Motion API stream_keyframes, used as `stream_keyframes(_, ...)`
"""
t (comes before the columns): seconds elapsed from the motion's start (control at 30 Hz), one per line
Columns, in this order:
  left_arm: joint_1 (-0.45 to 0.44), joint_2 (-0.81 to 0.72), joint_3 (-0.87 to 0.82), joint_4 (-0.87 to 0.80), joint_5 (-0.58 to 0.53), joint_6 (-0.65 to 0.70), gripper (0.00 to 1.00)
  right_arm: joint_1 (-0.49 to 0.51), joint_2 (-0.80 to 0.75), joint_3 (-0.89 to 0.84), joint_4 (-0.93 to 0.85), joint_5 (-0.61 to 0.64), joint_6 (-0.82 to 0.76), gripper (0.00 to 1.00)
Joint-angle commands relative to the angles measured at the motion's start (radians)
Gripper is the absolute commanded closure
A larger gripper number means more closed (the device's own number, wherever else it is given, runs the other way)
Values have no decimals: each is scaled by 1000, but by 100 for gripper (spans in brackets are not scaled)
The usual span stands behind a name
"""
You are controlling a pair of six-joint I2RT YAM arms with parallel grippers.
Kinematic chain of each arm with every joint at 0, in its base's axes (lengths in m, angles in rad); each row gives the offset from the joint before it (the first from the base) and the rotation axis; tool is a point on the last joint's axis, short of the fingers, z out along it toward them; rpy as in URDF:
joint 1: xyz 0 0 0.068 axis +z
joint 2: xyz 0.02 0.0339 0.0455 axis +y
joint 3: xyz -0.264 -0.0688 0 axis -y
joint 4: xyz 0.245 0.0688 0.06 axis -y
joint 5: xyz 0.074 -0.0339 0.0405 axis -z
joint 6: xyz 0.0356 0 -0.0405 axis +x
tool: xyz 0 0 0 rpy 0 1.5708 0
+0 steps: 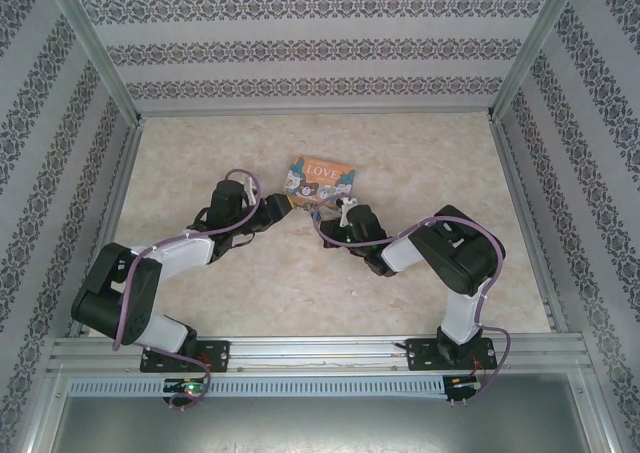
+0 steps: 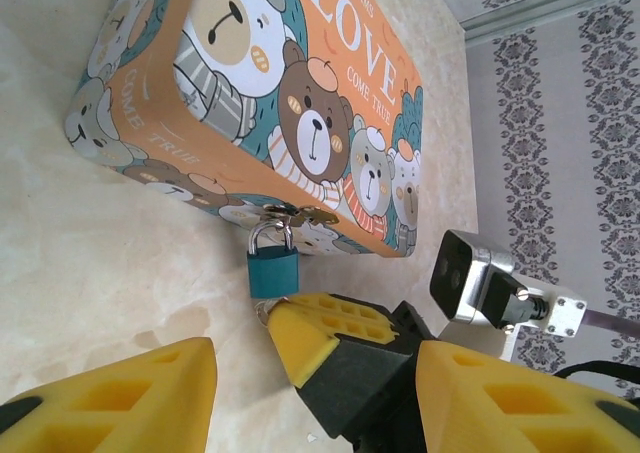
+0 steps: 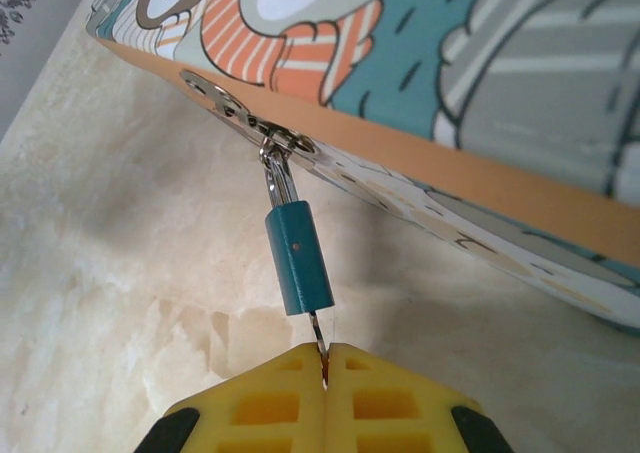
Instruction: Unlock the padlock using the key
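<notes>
While the right gripper (image 3: 325, 371) has its two yellow pads pressed together on the key (image 3: 317, 333), the thin metal blade runs from between them up into the bottom of the padlock (image 3: 300, 258). That padlock is a small teal block with a silvery shackle (image 3: 280, 183) looped through the hasp (image 3: 235, 108) on the near long side of the tin (image 3: 480, 83). The shackle looks closed in the body. The lock stretches away from the tin toward the near edge of the worktop (image 3: 110, 273); whether its body lies on the surface or is lifted just off it, I cannot tell.

From above, the orange-and-blue "LOVE" tin sits flat around the middle of the worktop, a little toward the far edge, with both arms reaching in to its near side. The left gripper (image 1: 283, 204) comes in at the tin's near left corner, and its wrist view shows its fingers (image 2: 110, 403) spread wide apart, holding nothing. The padlock and the right gripper's pads sit in the gap between them, just in front of the tin. The right arm's wrist camera (image 2: 470, 278) shows just beyond those pads, near the tin's right end
</notes>
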Motion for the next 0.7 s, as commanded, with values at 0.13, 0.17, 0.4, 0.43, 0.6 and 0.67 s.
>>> stream_keyframes(0.13,9,90,-48,277,76,-163,53,11,-18,-28,24,-20,145,100)
stream_keyframes(0.17,8,114,-48,312,89,-187,54,12,-16,-28,27,-23,160,100)
stream_keyframes(0.4,6,206,-44,386,108,-251,56,11,-20,-33,44,-24,216,100)
stream_keyframes(0.43,6,215,-43,387,111,-255,56,12,-22,-32,44,-26,223,100)
stream_keyframes(0.6,3,284,-40,464,132,-305,58,11,-27,-29,44,-31,257,100)
stream_keyframes(0.67,1,318,-36,509,141,-329,59,12,-24,-27,46,-36,267,100)
